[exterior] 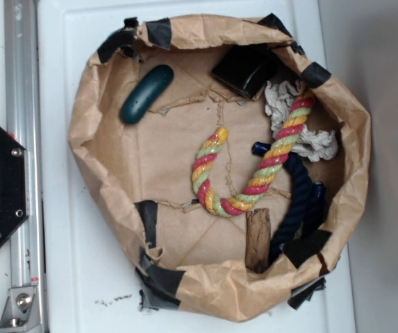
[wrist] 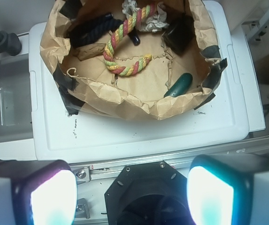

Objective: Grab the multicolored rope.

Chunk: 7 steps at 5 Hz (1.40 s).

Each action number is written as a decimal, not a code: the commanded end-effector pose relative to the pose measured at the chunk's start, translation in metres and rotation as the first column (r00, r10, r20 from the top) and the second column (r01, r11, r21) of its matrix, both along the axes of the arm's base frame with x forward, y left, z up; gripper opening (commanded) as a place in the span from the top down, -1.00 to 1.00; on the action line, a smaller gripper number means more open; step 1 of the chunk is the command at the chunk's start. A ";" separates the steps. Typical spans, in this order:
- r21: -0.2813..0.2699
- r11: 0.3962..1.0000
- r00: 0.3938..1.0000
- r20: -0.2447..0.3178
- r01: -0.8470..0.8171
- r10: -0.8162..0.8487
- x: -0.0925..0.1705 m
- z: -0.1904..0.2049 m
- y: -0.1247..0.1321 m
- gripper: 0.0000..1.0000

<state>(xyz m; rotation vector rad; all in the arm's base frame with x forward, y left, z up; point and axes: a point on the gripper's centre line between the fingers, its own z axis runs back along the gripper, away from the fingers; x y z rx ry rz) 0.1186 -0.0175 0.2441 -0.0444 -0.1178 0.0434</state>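
Observation:
The multicolored rope [exterior: 254, 182] lies in a U shape inside the brown paper bag bowl [exterior: 105, 149], with crumpled white paper by its end [exterior: 292, 114] at the upper right. It also shows in the wrist view [wrist: 125, 44] at the top. My gripper [wrist: 132, 194] is open and empty, its two glowing pads [wrist: 52, 199] wide apart at the bottom of the wrist view. It hangs over the black robot base [wrist: 143, 192], well short of the bowl. The gripper does not show in the exterior view.
In the bowl lie a dark navy rope [exterior: 297, 201], a wooden block [exterior: 258, 239], a teal oval case [exterior: 146, 94] and a black box [exterior: 244, 69]. The bowl sits on a white platform [exterior: 73, 277]. A metal rail [exterior: 21, 104] runs at left.

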 end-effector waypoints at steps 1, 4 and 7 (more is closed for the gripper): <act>0.000 1.000 1.000 0.000 0.000 0.000 0.000 0.000 0.000 -1.00; -0.130 0.902 0.907 0.036 -0.412 0.420 0.134 -0.090 0.009 -1.00; 0.062 0.895 0.893 -0.056 -0.443 0.446 0.195 -0.182 -0.015 -1.00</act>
